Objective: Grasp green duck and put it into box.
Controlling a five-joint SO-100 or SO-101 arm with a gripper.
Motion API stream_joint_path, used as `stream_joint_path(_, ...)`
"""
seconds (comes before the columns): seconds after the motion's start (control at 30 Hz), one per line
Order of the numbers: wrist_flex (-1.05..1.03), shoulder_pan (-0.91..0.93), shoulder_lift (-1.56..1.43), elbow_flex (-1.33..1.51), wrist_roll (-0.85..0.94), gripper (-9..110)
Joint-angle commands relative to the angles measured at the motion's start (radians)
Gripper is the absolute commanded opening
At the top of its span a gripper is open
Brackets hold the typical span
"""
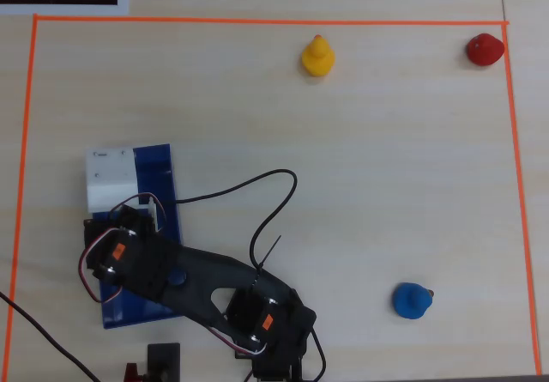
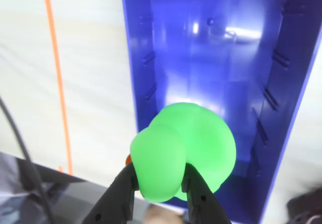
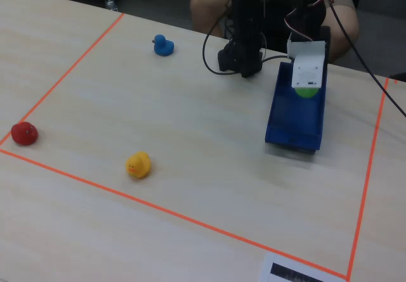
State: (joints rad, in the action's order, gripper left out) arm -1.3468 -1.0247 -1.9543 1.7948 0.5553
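The green duck fills the lower middle of the wrist view, pinched between my gripper's two dark fingers. It hangs over the inside of the dark blue box. In the fixed view a sliver of the green duck shows under the white wrist block, above the box. In the overhead view the arm covers the duck and much of the box.
A yellow duck, a red duck and a blue duck stand apart on the table. Orange tape frames the work area. A black cable loops beside the box.
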Motion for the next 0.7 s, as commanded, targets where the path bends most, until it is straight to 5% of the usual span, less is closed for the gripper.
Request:
stream_joint_path(0.0,0.043,0.028,-0.031,0.018,0.057,21)
stream_joint_path(0.27,0.057,0.133,-0.095,0.063,0.101,24)
stream_joint_path(0.37,0.08,0.268,-0.176,0.067,0.147,8)
stream_joint_path(0.67,0.477,0.695,-0.703,0.454,0.394,0)
